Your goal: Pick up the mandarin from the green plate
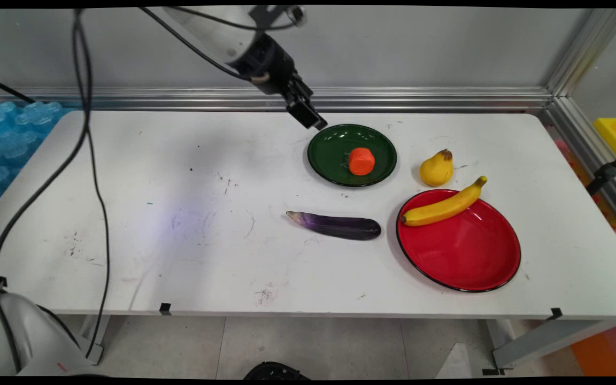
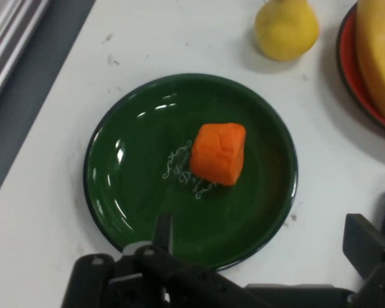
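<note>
Gripper: black gripper (image 1: 312, 121) hangs above the far-left rim of the green plate (image 1: 329, 160), fingers apart, holding nothing.
Orange piece: short orange chunk (image 2: 219, 153), blunt-ended, near the plate's middle.
Nearby: yellow pear (image 1: 437, 168), banana (image 1: 443, 206) on red plate (image 1: 463, 256), purple eggplant (image 1: 337, 225).
Surface: scuffed white table (image 1: 179, 214); grey wall behind.

Orange carrot chunk (image 1: 361, 161) on round green enamel plate (image 1: 329, 155); yellow pear (image 1: 437, 168) at 3 o'clock; long purple eggplant (image 1: 336, 225) at 6 o'clock; yellow banana (image 1: 443, 206) on round red plate (image 1: 460, 251) at 4 o'clock.
</note>
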{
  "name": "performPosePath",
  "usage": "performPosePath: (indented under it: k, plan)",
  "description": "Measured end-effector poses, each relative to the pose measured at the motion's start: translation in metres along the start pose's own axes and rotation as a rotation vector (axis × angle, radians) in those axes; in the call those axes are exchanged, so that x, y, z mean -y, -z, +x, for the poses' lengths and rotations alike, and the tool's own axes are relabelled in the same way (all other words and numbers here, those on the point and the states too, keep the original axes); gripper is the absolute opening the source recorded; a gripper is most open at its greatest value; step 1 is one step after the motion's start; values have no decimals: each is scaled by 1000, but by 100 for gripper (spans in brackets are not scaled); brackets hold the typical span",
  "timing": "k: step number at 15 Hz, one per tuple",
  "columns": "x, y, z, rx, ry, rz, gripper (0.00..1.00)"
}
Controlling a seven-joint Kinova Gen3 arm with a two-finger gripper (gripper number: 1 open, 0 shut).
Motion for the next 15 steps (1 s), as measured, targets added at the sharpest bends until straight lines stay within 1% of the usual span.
performPosePath:
  k: [4,7,11,15]
  plan:
    - [1,-50,9,45,-35,6,100]
    - [0,-77,13,66,-48,8,100]
    - [0,-124,22,103,-70,12,100]
    - [-1,-165,28,138,-76,13,100]
